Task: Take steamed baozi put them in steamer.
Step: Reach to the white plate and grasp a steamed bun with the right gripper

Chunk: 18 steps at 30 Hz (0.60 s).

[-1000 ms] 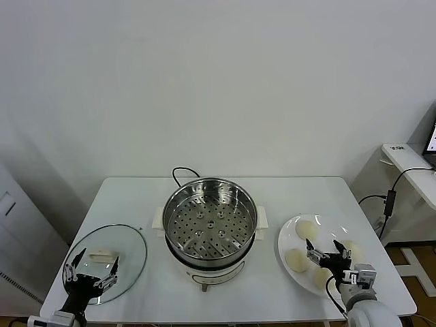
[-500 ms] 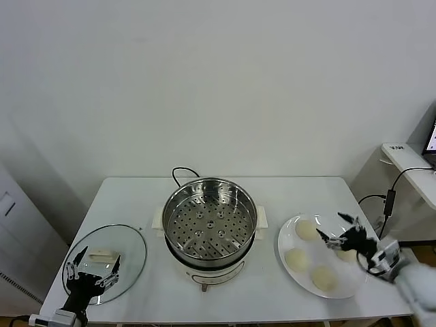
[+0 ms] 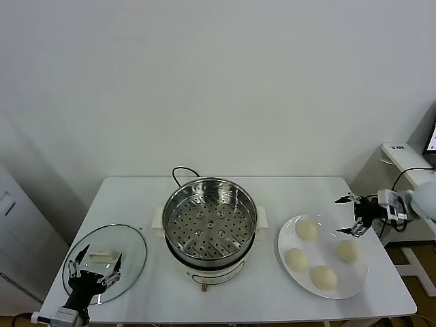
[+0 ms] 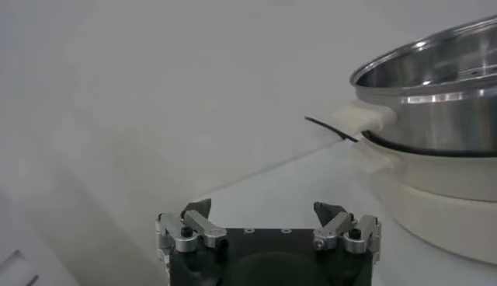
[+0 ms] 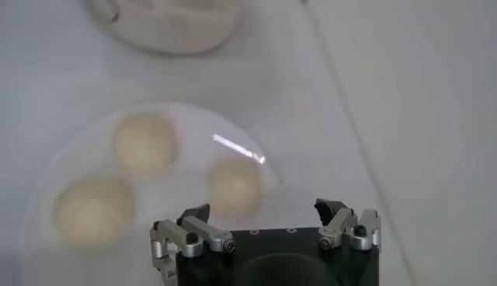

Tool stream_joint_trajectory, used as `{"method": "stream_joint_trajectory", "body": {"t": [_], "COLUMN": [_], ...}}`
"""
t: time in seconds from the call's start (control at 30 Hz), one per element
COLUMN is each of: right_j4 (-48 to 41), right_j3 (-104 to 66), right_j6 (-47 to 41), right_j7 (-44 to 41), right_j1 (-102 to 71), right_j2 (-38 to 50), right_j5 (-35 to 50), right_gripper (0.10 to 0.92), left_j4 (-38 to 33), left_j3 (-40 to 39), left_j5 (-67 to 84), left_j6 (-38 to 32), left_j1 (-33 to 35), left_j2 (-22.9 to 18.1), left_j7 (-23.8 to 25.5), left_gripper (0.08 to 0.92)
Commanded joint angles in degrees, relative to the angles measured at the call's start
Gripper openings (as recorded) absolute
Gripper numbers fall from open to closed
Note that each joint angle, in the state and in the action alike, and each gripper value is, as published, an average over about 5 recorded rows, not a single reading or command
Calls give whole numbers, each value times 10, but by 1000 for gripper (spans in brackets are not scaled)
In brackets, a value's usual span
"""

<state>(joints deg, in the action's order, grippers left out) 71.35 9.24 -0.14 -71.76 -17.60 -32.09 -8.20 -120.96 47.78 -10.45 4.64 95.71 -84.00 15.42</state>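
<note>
The steamer (image 3: pixel 211 225) stands in the middle of the table, a shiny steel pot with a perforated floor and nothing in it. Several cream-white steamed baozi (image 3: pixel 307 229) (image 3: pixel 323 276) lie on a white plate (image 3: pixel 361 272) to its right. My right gripper (image 3: pixel 343 216) hovers open above the plate's far right side, holding nothing. The right wrist view shows it (image 5: pixel 264 210) over three of the baozi (image 5: pixel 234 185). At the front left my left gripper (image 3: pixel 95 262) rests open over the glass lid. The left wrist view shows it (image 4: pixel 262 210) empty, with the steamer (image 4: pixel 435 101) beyond.
A round glass lid (image 3: pixel 109 259) lies flat at the front left. The steamer's black cord (image 3: pixel 180 172) runs off behind the pot. Another table with cables (image 3: pixel 402 170) stands past the right edge. Bare tabletop (image 3: pixel 286 197) lies behind the plate.
My right gripper has swung from over the plate's middle up and back to the plate's far right side, still open. The left arm has stayed put.
</note>
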Motion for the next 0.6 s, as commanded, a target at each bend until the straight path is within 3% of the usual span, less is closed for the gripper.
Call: {"method": "stream_joint_trajectory", "body": {"t": [0.03,0.6], "right_j4": [-76,-141], "right_j3": [180,130], "right_j6": [4,23], "right_j7": [-38,48], "right_j1": [133,50], "right_j2": [-73,-154], "right_j5": [-67,-115], "right_gripper": [823,823], "left_j4": [-1,0], "left_j3": [2,6], "left_j5": [1,-1], "left_j6": [1,-1], "left_j1": [1,5], "left_j2": [0,-3], "left_j7": [0,0], "left_gripper": [823,823]}}
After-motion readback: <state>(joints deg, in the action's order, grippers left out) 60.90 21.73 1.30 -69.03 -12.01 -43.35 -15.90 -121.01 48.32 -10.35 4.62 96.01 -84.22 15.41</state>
